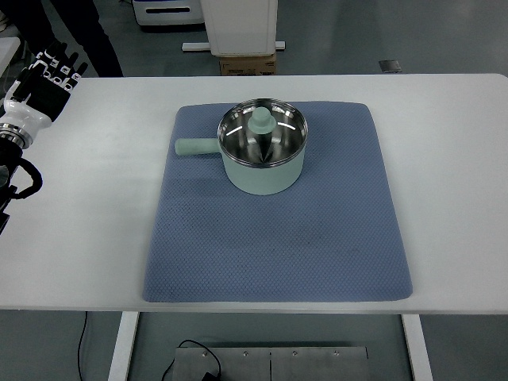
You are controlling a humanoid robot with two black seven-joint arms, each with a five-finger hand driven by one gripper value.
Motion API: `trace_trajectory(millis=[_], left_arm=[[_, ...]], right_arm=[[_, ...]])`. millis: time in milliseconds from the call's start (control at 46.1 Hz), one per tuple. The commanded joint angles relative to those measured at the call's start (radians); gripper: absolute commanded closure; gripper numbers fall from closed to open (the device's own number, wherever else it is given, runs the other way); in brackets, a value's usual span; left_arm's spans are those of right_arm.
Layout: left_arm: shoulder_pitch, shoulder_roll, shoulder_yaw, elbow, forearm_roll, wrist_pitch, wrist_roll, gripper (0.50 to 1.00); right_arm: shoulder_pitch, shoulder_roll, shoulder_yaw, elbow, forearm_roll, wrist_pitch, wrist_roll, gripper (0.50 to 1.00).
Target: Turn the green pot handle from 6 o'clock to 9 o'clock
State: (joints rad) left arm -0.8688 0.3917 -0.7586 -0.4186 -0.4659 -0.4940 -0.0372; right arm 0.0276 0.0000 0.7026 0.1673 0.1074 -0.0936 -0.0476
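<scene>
A pale green pot with a shiny steel inside stands on the far half of a blue mat. Its green handle sticks out to the left, level with the pot's rim. A green knob sits in the pot's mouth. My left hand, black with white markings, hovers over the table's far left corner, well away from the pot, fingers spread and holding nothing. The right arm does not show.
The white table carries only the mat and pot. Beyond its far edge stand a white cabinet and a cardboard box. A person's dark trouser legs show at the far left.
</scene>
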Motion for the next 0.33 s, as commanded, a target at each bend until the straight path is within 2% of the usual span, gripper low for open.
trace_trajectory(millis=[0, 303], left_arm=[[0.005, -0.005, -0.001, 0.000, -0.005, 0.002, -0.003, 0.500], [0.013, -0.016, -0.008, 0.000, -0.011, 0.003, -0.003, 0.500]], right_arm=[[0.000, 0.000, 0.000, 0.000, 0.000, 0.000, 0.000, 0.500], [0.003, 0.000, 0.002, 0.005, 0.003, 0.000, 0.000, 0.500]])
